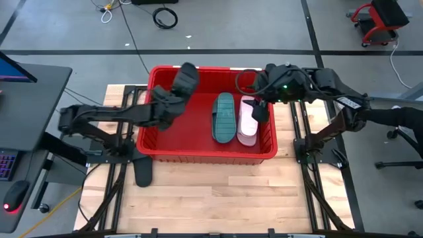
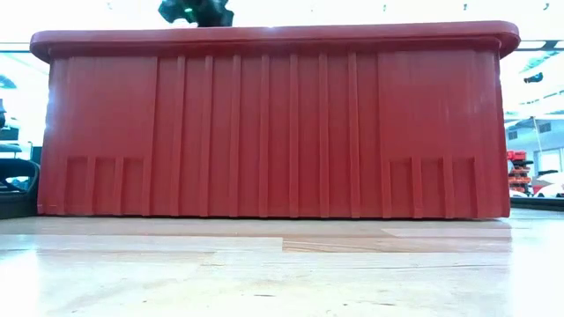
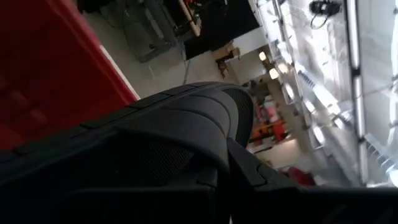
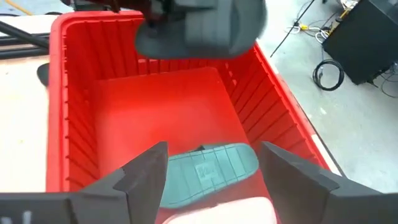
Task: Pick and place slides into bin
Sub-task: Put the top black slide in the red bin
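The red bin (image 1: 153, 142) stands mid-table. On its floor a teal slide (image 1: 223, 118) and a pale pink slide (image 1: 248, 120) lie side by side at the right. My left gripper (image 1: 174, 94) is shut on a black slide (image 1: 186, 76), which it holds over the bin's left part; in the right wrist view that black slide (image 4: 199, 28) shows above the left wall. My right gripper (image 4: 214, 180) hangs open above the pale pink slide and touches nothing. A second black slide (image 1: 142, 169) lies flat on the table by the bin's near left corner. My left gripper holds the black slide by its near end (image 1: 177, 89), coming from the table's left, roughly level. In the left wrist view the slide (image 3: 186, 130) fills the lower part of the picture and hides the fingers. Its free end (image 1: 189, 69) points toward the bin's far wall, lifted clear of the bin.
In the low view the bin's tall near wall (image 2: 273, 132) blocks sight of what lies inside. Bare wooden tabletop (image 1: 218, 198) stretches in front of the bin. A dark desk (image 1: 30, 112) stands to the left, beyond the table.
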